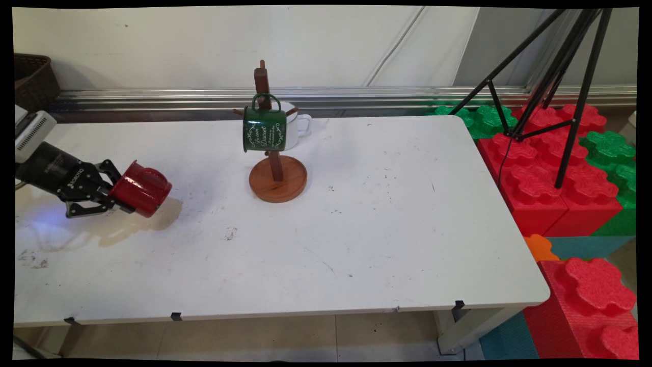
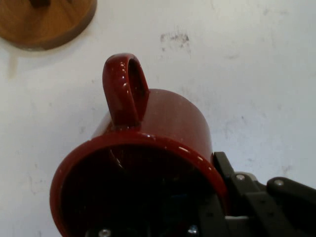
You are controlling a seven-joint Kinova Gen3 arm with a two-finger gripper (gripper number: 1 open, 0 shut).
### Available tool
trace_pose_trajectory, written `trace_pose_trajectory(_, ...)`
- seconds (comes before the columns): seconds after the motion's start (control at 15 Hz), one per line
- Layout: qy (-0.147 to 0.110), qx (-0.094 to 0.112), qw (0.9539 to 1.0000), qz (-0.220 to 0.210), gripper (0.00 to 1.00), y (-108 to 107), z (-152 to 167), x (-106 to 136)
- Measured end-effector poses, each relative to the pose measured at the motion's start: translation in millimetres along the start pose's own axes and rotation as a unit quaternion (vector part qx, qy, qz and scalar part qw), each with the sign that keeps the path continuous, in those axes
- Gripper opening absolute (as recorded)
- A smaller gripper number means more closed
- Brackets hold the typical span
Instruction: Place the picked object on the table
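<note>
Red mug (image 1: pixel 141 187) clamped by its rim in hand (image 1: pixel 113 196) (held sideways)

A white table (image 1: pixel 387 229) bears a wooden mug tree (image 1: pixel 276 168) toward its far middle. A green mug (image 1: pixel 264 129) hangs on it, a white mug (image 1: pixel 298 130) behind. Red and green foam blocks (image 1: pixel 555 168) and a black tripod (image 1: pixel 555 71) stand right. A dark basket (image 1: pixel 31 79) sits far left.
</note>
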Motion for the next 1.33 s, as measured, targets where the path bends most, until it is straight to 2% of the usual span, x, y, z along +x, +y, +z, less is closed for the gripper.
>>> trace_pose_trajectory(0.6,-0.042,0.000,0.9985,0.034,0.00,3.1,0.6,-7.2)
trace_pose_trajectory(1.33,-0.066,0.001,0.9963,0.055,0.00,-0.5,12.4,-3.4)
